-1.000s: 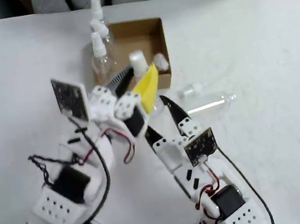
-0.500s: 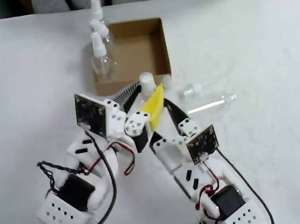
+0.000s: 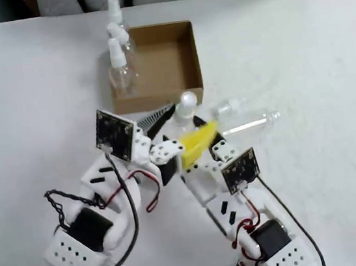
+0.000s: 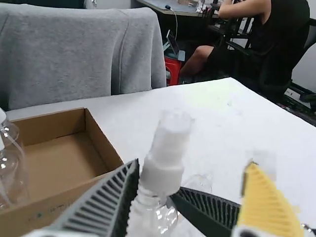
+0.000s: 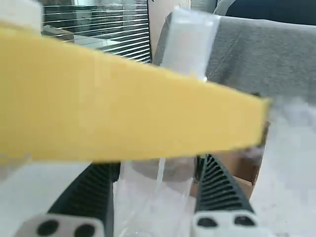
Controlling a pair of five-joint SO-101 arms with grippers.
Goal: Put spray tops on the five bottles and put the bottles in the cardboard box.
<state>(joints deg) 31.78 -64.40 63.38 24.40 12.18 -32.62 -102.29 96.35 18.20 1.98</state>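
A clear bottle with a white spray top stands upright just in front of the cardboard box. My right gripper is shut on the bottle's clear body, one dark ribbed finger on each side. My left gripper is open. Its grey ribbed finger rests against the bottle's neck, and its yellow finger is swung well away. Three capped bottles stand along the box's left side, apparently inside it.
To the right of the box, a clear bottle and a spray top with its tube lie on the white table. The two arms meet close together just in front of the box. A grey cloth hangs behind the table.
The left arm drew the bottle back from over the box to just in front of it. Its yellow finger then swung away from the bottle, and the right gripper now holds it.
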